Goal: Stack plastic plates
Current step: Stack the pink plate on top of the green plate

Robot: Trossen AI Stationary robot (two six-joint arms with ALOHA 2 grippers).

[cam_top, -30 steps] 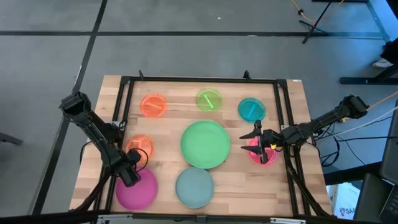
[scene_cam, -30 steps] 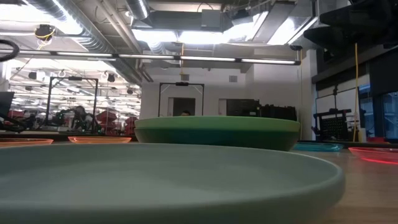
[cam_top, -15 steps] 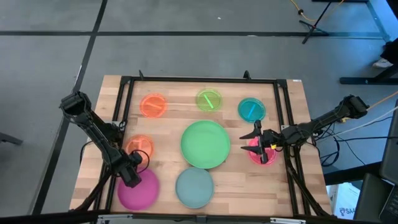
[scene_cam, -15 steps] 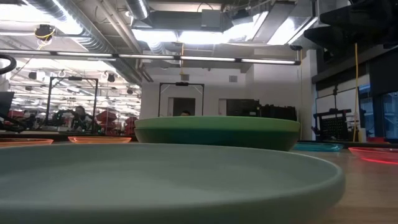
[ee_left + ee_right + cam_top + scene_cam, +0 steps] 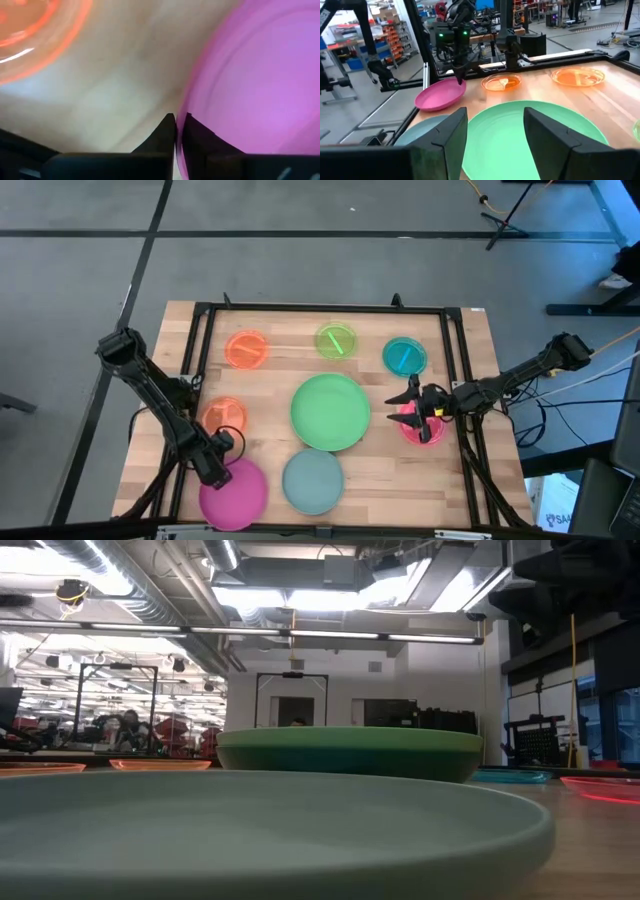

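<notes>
Gripping magenta plate (image 5: 235,493), left fingers (image 5: 169,131) above wooden table (image 5: 260,460)

Magenta plate (image 5: 236,493), light green plate (image 5: 330,412), blue-grey plate (image 5: 313,482), orange plates (image 5: 246,349), dark fingers (image 5: 167,131).

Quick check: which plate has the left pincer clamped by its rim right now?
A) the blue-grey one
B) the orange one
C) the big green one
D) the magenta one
D: the left pincer is shut on the rim of the magenta plate, and the right wrist view shows that plate tilted up off the table.
</notes>
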